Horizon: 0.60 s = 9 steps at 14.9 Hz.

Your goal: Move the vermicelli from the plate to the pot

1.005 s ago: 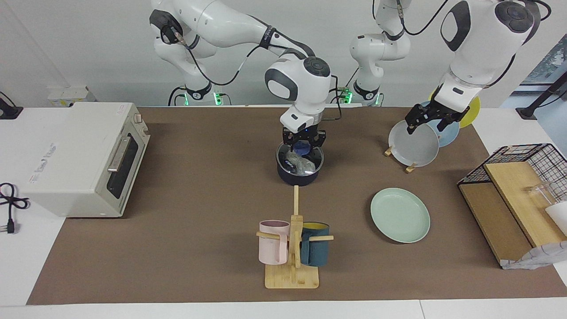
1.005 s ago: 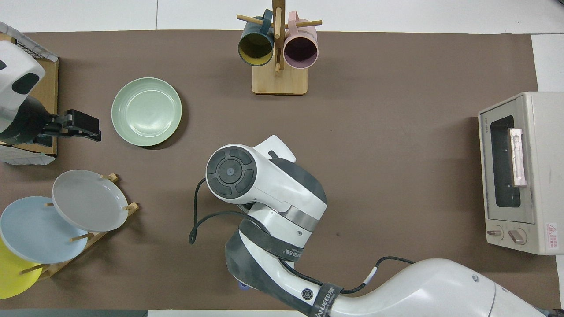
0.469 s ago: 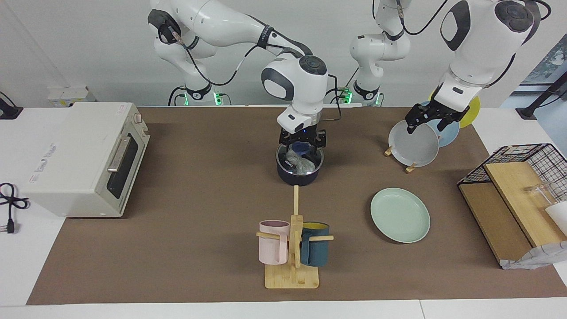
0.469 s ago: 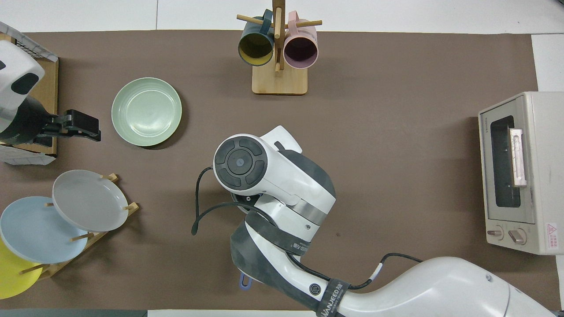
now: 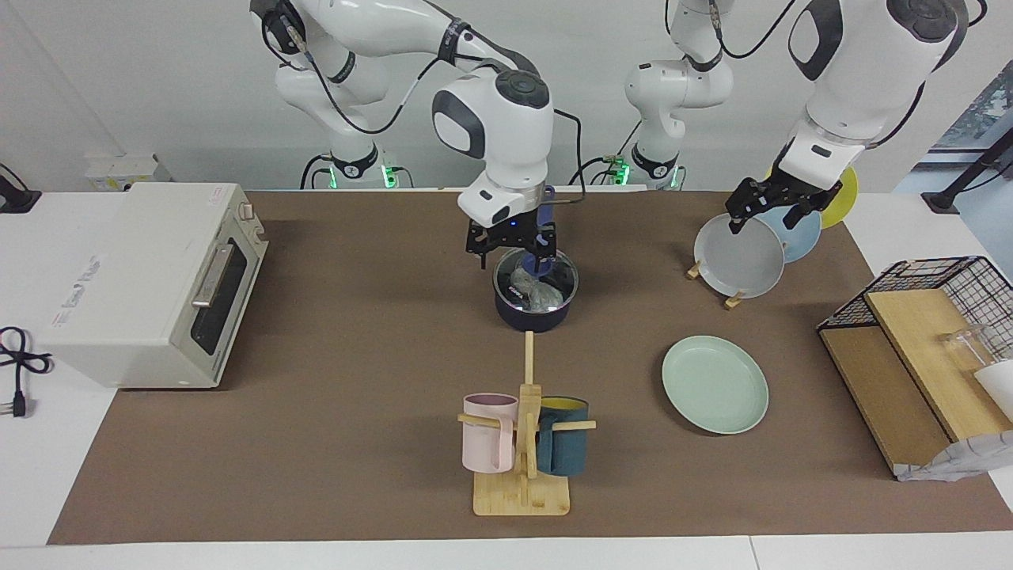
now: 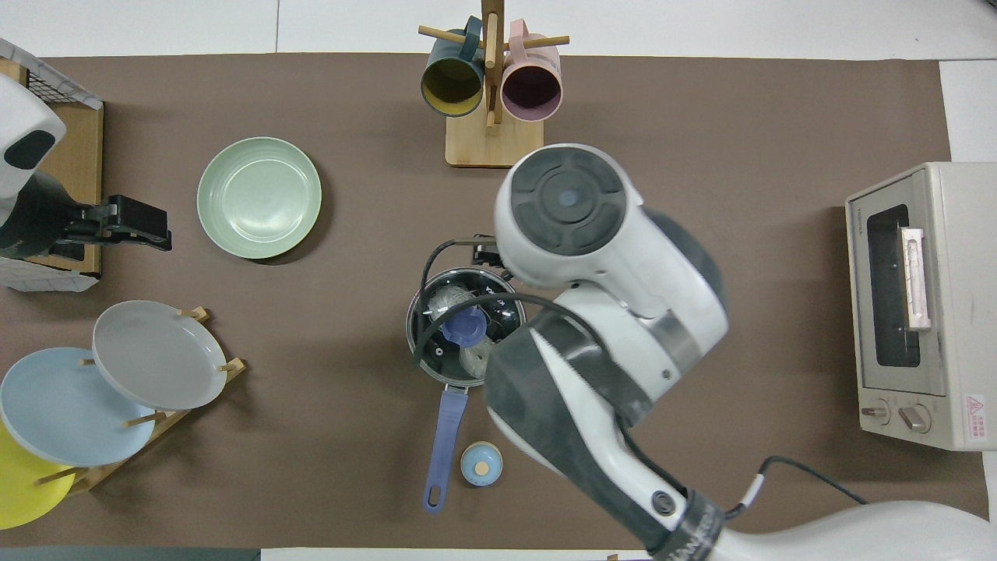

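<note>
From my remote station I see a desk (image 5: 316,443) covered with a plain brown mat, white at its edges. The small dark navy saucepan (image 5: 535,315) has a black inside and a long blue handle (image 6: 442,448). In it lies the whitish, translucent vermicelli (image 5: 535,290), under a clear glass lid with a blue knob (image 6: 465,327). The round shallow plate (image 5: 715,384) is plain pale mint green. A dusty pink mug (image 5: 489,443) and a dark teal mug (image 5: 563,447) with a yellow inside hang on a pale bamboo stand (image 5: 521,495). Grey (image 5: 740,259), light blue (image 6: 62,405) and yellow (image 6: 19,483) plates stand in a wooden rack. The toaster oven (image 5: 142,285) is cream-white. Both arms are white with black pincers.
</note>
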Each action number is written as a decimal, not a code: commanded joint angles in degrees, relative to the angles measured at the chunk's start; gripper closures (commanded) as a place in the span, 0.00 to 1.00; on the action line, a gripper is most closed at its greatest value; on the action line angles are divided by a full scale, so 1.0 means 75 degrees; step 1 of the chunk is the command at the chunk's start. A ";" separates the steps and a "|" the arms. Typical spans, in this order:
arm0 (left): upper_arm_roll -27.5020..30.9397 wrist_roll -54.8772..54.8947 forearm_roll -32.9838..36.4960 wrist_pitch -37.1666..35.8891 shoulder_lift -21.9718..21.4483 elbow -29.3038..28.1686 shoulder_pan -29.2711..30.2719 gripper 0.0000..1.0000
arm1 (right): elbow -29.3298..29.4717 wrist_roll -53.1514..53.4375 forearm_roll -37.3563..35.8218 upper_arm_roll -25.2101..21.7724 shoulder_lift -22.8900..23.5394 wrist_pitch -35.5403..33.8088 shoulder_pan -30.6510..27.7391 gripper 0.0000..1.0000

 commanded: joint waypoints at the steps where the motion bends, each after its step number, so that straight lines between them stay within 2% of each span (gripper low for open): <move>1: -0.0054 0.0036 0.0171 -0.0093 -0.0133 -0.0092 0.0096 0.00 | 0.0209 -0.1409 0.0760 -0.0906 -0.0601 -0.0715 -0.0054 0.00; 5: -0.0043 0.0024 0.0159 -0.0058 -0.0133 -0.0092 0.0120 0.00 | 0.0620 -0.3250 0.1229 -0.2149 -0.1246 -0.2051 -0.0089 0.00; 9: -0.0031 0.0013 0.0171 -0.0058 -0.0121 -0.0092 0.0120 0.00 | 0.1311 -0.4505 0.1113 -0.3075 -0.1294 -0.3399 -0.0019 0.00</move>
